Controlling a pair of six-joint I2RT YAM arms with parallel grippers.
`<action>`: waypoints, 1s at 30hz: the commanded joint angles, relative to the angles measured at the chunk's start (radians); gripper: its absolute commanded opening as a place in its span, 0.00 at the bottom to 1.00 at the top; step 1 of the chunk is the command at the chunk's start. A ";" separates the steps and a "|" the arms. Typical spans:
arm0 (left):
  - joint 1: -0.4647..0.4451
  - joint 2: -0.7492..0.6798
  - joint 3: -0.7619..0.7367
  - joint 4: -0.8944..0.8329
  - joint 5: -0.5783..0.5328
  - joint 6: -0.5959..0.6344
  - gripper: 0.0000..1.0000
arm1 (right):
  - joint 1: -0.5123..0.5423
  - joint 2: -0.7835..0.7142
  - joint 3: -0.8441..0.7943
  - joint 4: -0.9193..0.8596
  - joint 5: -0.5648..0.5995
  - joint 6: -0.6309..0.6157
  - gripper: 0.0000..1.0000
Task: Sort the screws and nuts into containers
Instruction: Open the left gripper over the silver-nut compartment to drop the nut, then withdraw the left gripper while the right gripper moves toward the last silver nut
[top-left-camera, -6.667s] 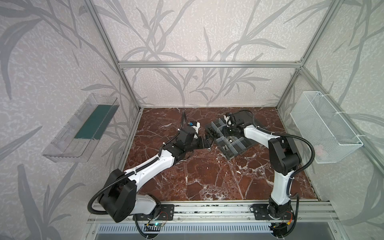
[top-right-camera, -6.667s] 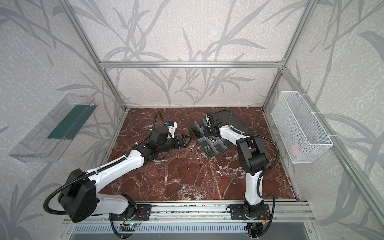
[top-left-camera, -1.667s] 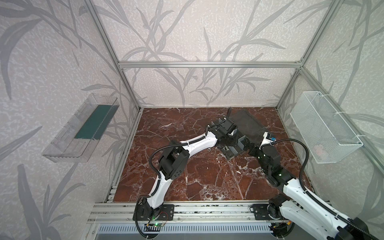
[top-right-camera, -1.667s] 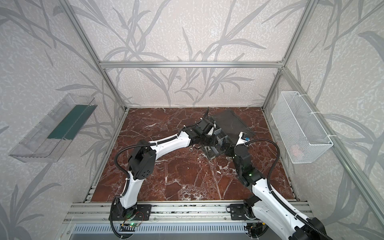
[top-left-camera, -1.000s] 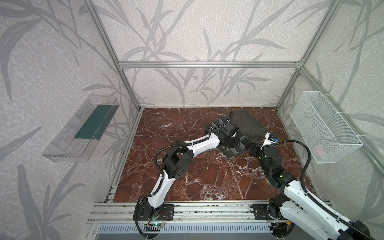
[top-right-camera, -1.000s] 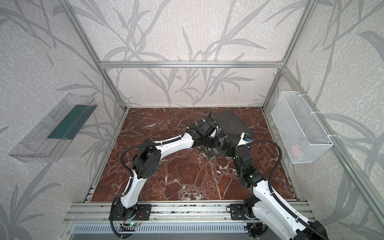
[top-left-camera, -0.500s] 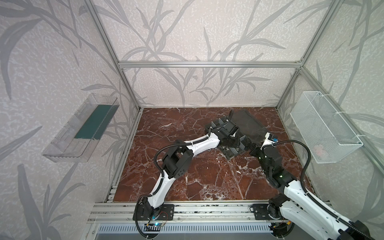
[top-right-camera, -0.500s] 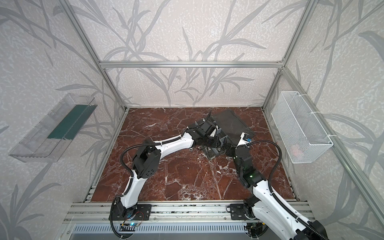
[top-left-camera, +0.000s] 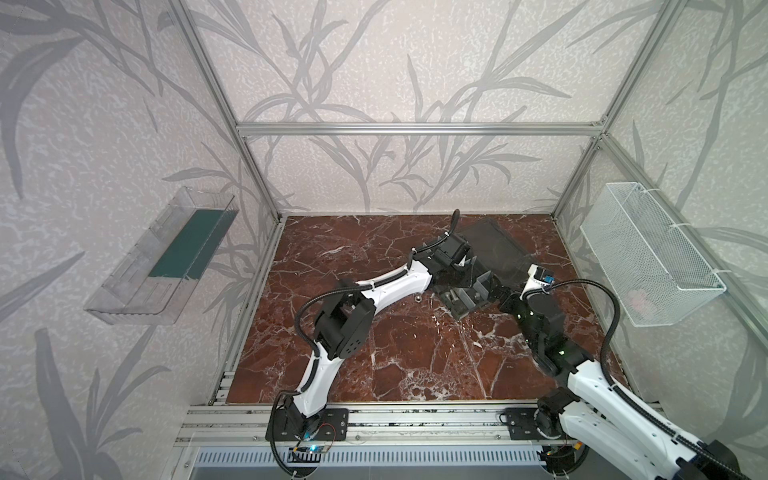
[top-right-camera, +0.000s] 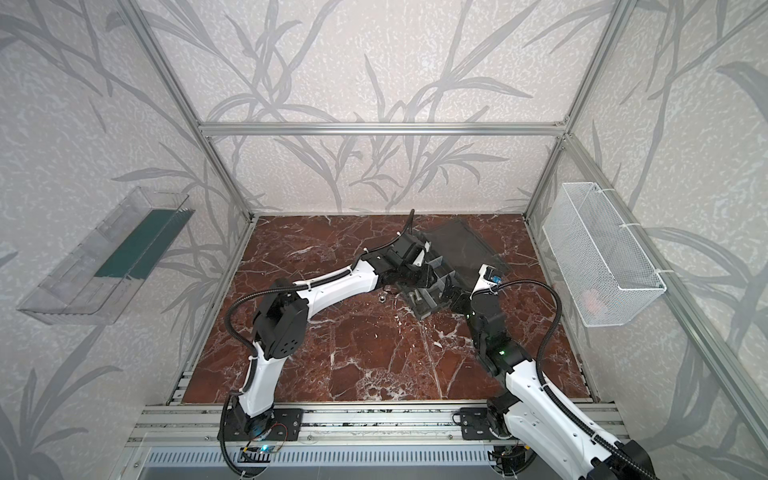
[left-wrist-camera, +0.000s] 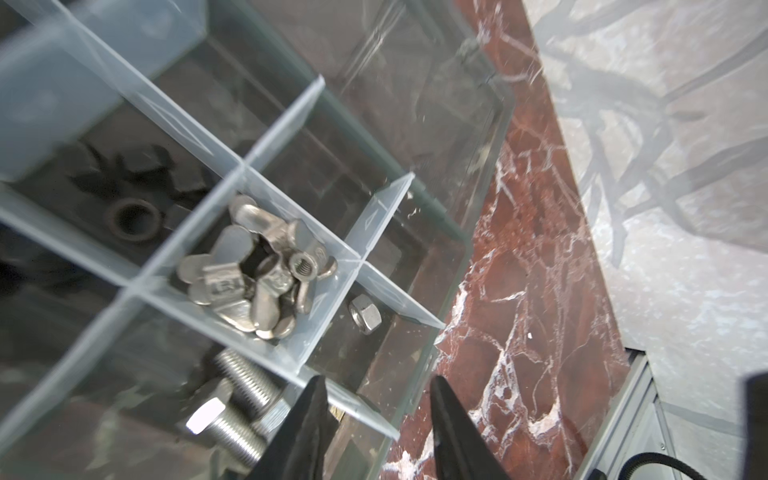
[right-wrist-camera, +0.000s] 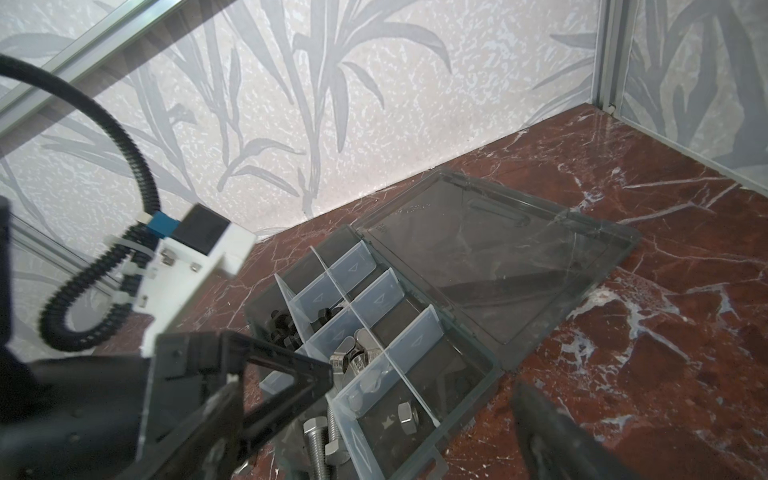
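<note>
The dark-grey organizer box (top-left-camera: 459, 314) lies open at the back of the table, and its containers are split by translucent dividers (left-wrist-camera: 291, 104). Two silver screws (left-wrist-camera: 245, 382) lie in the end compartment. Of the nuts, a heap of wing nuts (left-wrist-camera: 249, 270) fills one cell, a single hex nut (left-wrist-camera: 365, 314) lies in the cell beside it, and black ones (left-wrist-camera: 133, 216) sit further along. My left gripper (left-wrist-camera: 377, 378) hovers open over the box's side wall, with nothing between its fingers. My right gripper (right-wrist-camera: 380, 384) stands wide open at the box's near end and holds nothing.
The box's lid (top-left-camera: 494, 249) lies flat behind it. A small silver piece (top-left-camera: 419, 296) rests on the marble just left of the box. A white wire basket (top-left-camera: 648, 257) hangs on the right wall and a clear tray (top-left-camera: 166, 257) on the left wall.
Several seconds ago the left gripper was left of the box and the right arm reached over it. Now the left gripper is over the box and the right at its front-right. The left gripper is moving and opening.
</note>
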 joint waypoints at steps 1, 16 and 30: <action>0.027 -0.124 -0.042 -0.014 -0.046 0.041 0.42 | -0.003 0.028 0.013 0.032 -0.044 -0.025 0.99; 0.228 -0.645 -0.601 0.157 -0.054 -0.019 0.83 | 0.177 0.415 0.264 -0.039 -0.213 -0.226 0.99; 0.396 -0.932 -1.057 0.338 0.014 -0.165 0.99 | 0.368 0.776 0.500 -0.152 -0.258 -0.371 0.93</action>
